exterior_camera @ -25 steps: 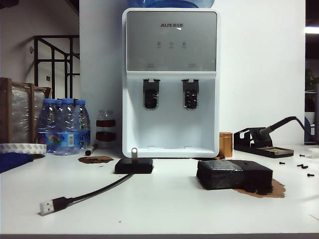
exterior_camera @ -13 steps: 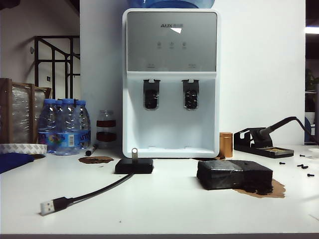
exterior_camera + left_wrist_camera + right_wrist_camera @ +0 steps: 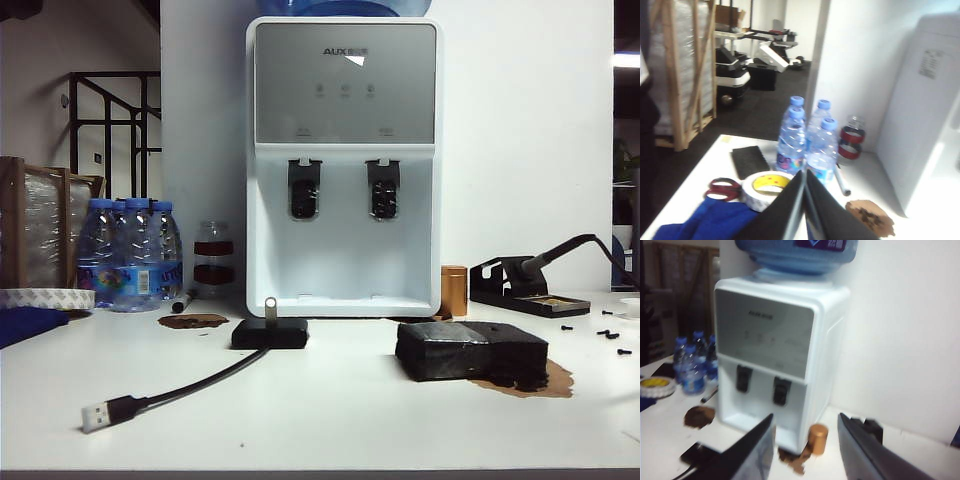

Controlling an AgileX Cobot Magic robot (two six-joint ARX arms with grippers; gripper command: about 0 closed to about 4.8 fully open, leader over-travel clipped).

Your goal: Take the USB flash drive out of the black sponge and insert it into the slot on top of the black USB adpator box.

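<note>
Your left gripper (image 3: 805, 210), pressed together, faces the water bottles (image 3: 810, 137); your right gripper (image 3: 805, 450), spread and empty, faces the water dispenser (image 3: 775, 355).

1. A white table (image 3: 330, 410) is seen carrying everything.
2. The black USB adpator box (image 3: 269, 333) is set left of centre, its cable (image 3: 190, 385) trailing to a silver plug (image 3: 93, 417).
3. The black sponge (image 3: 470, 351) is placed right of centre.
4. A water dispenser (image 3: 343, 165), water bottles (image 3: 128, 253), a copper cylinder (image 3: 453, 290) and a soldering stand (image 3: 525, 290) are ranged behind.
</note>
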